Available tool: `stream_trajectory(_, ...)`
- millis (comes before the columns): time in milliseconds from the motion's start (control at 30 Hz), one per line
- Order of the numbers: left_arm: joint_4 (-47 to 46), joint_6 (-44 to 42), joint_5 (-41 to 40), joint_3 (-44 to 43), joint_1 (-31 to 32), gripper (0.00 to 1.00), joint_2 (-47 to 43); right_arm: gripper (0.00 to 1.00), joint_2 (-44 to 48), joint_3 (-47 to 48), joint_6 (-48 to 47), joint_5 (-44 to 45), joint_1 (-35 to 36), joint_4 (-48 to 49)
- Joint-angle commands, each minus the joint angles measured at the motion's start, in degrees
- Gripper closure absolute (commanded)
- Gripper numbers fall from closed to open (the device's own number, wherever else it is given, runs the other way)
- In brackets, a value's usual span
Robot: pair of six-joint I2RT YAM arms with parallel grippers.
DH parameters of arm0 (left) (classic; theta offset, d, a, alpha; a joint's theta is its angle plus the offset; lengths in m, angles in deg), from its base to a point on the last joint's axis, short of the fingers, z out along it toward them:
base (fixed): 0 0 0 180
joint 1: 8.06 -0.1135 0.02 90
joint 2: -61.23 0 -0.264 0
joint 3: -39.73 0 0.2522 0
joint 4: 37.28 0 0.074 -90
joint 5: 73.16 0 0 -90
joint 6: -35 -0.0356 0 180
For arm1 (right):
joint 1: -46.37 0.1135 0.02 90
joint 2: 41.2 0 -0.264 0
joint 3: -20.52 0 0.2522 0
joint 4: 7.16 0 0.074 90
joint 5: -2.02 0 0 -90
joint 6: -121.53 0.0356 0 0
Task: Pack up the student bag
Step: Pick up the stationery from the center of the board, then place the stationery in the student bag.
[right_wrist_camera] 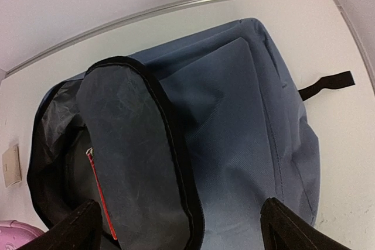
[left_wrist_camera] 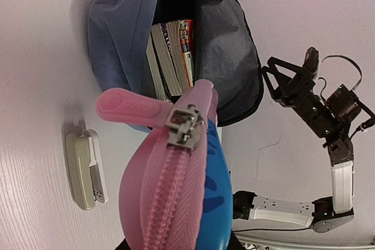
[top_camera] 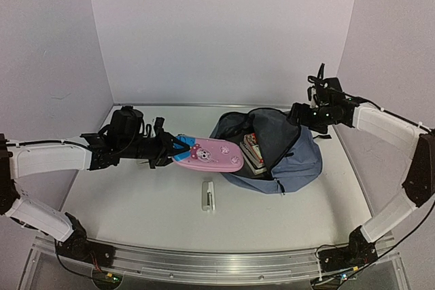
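The student bag (top_camera: 293, 161) lies right of centre, slate-blue, its mouth open toward the left and its dark-lined flap (right_wrist_camera: 132, 144) raised. Books (top_camera: 252, 151) stand inside it. My left gripper (top_camera: 178, 149) is shut on the end of a pink-and-blue cartoon pencil case (top_camera: 209, 155), held just left of the bag's mouth. In the left wrist view the case (left_wrist_camera: 176, 185) points zipper-first at the open bag (left_wrist_camera: 117, 33) and hides the fingers. My right gripper (top_camera: 300, 115) hovers over the bag's far side, open. Its fingertips (right_wrist_camera: 79, 229) straddle the flap and the bag top without touching.
A small white stapler-like object (top_camera: 209, 195) lies on the table in front of the bag, also in the left wrist view (left_wrist_camera: 82, 169). A black strap (right_wrist_camera: 328, 82) trails from the bag's right side. White walls close the table behind and at both sides.
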Motion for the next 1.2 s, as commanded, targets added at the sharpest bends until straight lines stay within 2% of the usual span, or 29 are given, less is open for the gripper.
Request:
stream_trajectory(0, -7.7, 1.4, 2.0, -4.0, -0.2, 0.98, 1.2, 0.13, -4.6, 2.0, -3.3, -10.7, -2.3, 5.7)
stream_trajectory(200, -9.6, 1.7, 1.3, -3.5, -0.3, 0.99, 1.7, 0.29, -10.2, 4.8, -4.2, -16.4, -5.0, 6.1)
stream_trajectory(267, -9.5, 1.3, 1.0, -4.2, -0.3, 0.99, 2.2, 0.42, -10.9, 5.4, -4.2, -18.3, -5.0, 6.1)
stream_trajectory(433, -1.7, -1.2, -7.0, -10.7, -0.5, 0.99, 5.8, 0.88, -8.1, 6.9, -2.4, -21.2, -5.0, 6.1)
stream_trajectory(533, -2.2, -3.7, -8.9, -14.6, -0.7, 0.99, 10.1, 0.99, -3.6, 7.6, -1.6, -21.5, -5.0, 6.1)
stream_trajectory(667, -2.4, -9.7, -9.2, -21.8, -0.7, 0.99, 16.7, 1.00, 1.9, 7.8, -1.1, -23.1, -5.1, 6.1)
stream_trajectory(833, -2.8, -21.0, -7.1, -28.3, -0.7, 1.00, 23.9, 1.00, 4.3, 8.4, -1.1, -26.1, -5.0, 5.8)
stream_trajectory(1000, -6.6, -32.2, -9.5, -29.2, -0.6, 1.00, 26.5, 1.00, 5.7, 9.4, -1.6, -29.4, -5.0, 5.9)
stream_trajectory(1167, -10.9, -39.2, -8.2, -30.1, -0.3, 1.00, 29.9, 1.00, 6.0, 10.0, -1.7, -32.4, -5.0, 5.9)
